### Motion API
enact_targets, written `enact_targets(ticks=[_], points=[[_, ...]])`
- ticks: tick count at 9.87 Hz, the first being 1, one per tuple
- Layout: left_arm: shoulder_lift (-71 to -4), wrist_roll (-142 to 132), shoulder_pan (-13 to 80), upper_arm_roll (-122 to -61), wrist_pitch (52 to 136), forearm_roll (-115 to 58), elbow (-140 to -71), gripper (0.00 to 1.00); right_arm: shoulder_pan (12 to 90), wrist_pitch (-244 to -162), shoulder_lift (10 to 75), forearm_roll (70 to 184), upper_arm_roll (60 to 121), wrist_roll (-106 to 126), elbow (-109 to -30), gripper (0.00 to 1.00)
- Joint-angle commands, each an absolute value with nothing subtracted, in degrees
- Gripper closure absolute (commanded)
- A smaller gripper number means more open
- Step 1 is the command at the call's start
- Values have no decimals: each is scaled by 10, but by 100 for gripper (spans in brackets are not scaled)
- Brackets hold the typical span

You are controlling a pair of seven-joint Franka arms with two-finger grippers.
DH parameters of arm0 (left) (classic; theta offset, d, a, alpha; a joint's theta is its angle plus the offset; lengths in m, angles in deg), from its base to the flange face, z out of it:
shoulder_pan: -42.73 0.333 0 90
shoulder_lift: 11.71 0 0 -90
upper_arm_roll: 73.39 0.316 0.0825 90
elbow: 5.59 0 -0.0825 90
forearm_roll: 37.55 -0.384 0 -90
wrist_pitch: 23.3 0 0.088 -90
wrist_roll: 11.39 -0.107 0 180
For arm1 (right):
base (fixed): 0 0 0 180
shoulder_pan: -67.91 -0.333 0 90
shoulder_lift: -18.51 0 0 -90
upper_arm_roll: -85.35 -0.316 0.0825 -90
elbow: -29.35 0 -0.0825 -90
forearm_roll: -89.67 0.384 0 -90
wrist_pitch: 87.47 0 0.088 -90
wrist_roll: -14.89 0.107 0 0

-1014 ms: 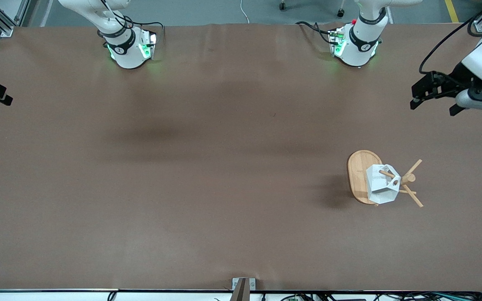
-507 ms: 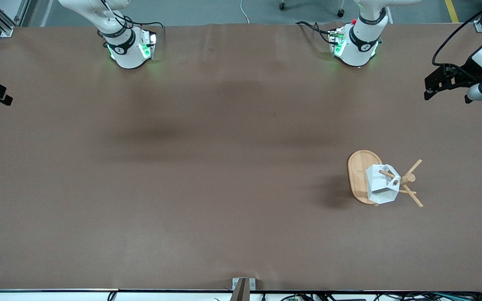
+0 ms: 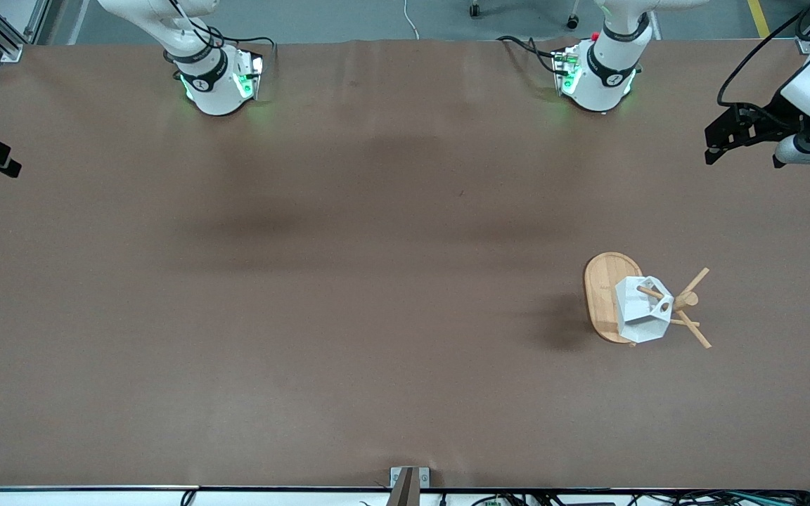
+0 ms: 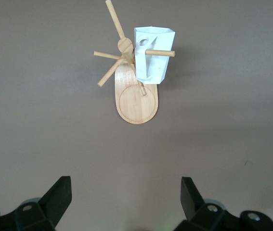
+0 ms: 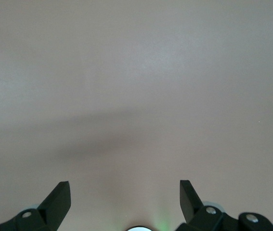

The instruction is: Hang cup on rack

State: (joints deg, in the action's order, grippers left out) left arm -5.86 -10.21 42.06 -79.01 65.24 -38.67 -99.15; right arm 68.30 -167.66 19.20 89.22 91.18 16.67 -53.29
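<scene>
The left gripper (image 3: 741, 144) has pulled away from the rack (image 3: 612, 299) over the last second: it swung out toward the table's edge at the left arm's end, then drifted back in a touch, and it now hangs high over bare table well apart from the rack, nearer the robots' bases than the rack is. Its jaws stand wide apart with nothing between them, as the left wrist view shows, with both dark fingers (image 4: 59, 195) flanking empty brown surface. The cup (image 3: 643, 309) has not stirred through any of this; it hangs on one of the rack's thin angled pegs, the peg passing through the round hole in its flat handle, its white faceted body over the oval bamboo base and beside the central post. From the left wrist camera the cup (image 4: 151, 55) can be seen threaded on the peg, clear of the table, with the rack (image 4: 137, 98) upright beneath it. To my eye that means the hanging is done and the arm is simply retreating. The right gripper (image 5: 125, 199) waits over empty table well apart from the rack, toward the right arm's end, its jaws also spread wide and empty. Around the rack there is only the brown table (image 3: 349, 316); nothing stands near it, and nothing lies in either arm's way. The only risk I can imagine is the cup slipping off, but it looks settled.
</scene>
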Motion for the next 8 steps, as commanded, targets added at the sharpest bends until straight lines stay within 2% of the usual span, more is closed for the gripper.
enact_targets(ticks=[1,8], points=[[-50,-92,423,-795,658,-390,-1016,0,689,-1674,196,887,907,162,-523,0],[-71,-103,423,-795,631,-394,-988,0,690,-1674,196,889,907,162,-523,0]])
